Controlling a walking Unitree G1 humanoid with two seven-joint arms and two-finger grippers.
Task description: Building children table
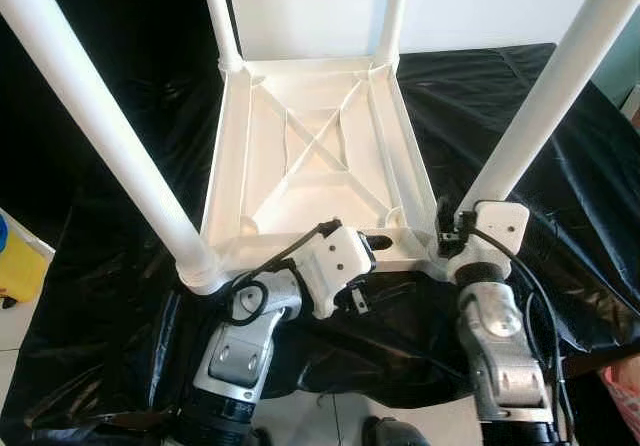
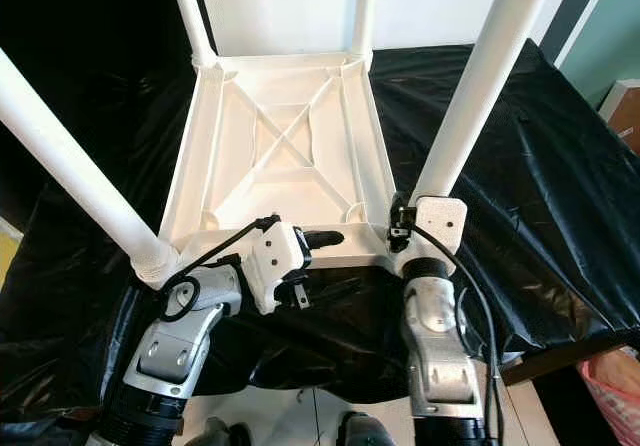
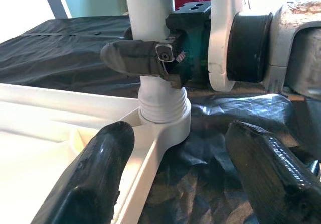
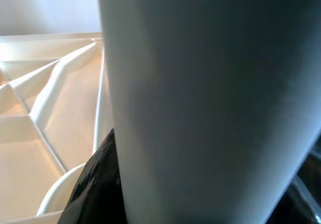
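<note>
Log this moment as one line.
right gripper: gripping near-right leg at socket | left gripper: open over tabletop edge | four legs in

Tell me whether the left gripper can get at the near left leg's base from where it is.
Probably yes. The left gripper sits open at the tabletop's near edge, and the near left leg screws in at the adjacent corner with only the tabletop's rim between. It points away, so the wrist must turn.
</note>
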